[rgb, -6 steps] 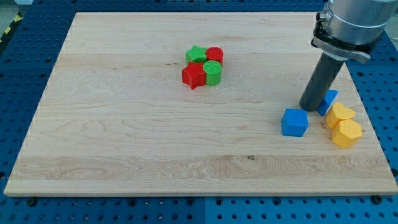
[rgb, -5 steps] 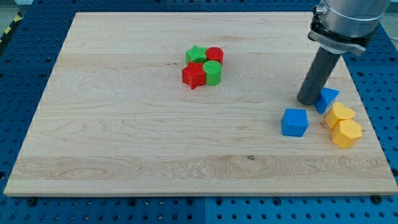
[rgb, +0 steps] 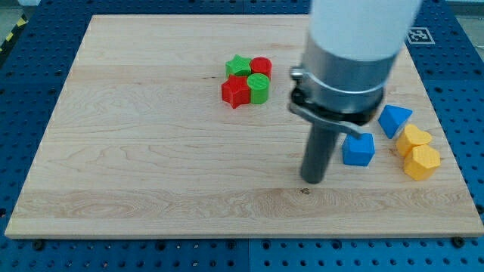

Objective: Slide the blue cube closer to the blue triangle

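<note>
The blue cube (rgb: 358, 149) lies on the wooden board (rgb: 151, 151) at the view's right. The blue triangle (rgb: 395, 119) lies just up and to the right of it, a small gap apart. My tip (rgb: 312, 180) rests on the board to the left of the blue cube and slightly below it, a short gap away and not touching it. The arm's body hides part of the board above the cube.
Two yellow blocks (rgb: 417, 151) sit touching each other right of the blue cube, below the triangle. A cluster of a green star (rgb: 239, 66), a red cylinder (rgb: 262, 66), a red star (rgb: 235, 92) and a green cylinder (rgb: 259, 88) lies near the board's upper middle.
My tip has moved from beside the blue triangle, down and to the left, past the blue cube to its lower left side. The blocks have not visibly moved.
</note>
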`<state>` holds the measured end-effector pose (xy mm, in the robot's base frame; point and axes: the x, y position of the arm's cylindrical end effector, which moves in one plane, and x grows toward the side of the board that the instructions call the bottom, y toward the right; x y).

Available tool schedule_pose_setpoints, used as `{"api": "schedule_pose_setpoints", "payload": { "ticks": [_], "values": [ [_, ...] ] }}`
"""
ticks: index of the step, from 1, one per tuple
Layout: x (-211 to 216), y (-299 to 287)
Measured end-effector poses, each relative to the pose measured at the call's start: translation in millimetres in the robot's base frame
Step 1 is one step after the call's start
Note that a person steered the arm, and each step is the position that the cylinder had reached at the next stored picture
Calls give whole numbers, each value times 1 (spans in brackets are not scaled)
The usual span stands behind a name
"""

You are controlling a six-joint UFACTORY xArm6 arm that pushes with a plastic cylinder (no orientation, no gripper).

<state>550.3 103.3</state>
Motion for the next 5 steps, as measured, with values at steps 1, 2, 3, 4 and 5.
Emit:
{"api": "schedule_pose_setpoints", "payload": {
  "ticks": [1,2,3,4,5],
  "values": [
    [-3,37],
    [-6,47],
    [-11,44],
    [-25,42],
    [-42,42]
  ]
}}
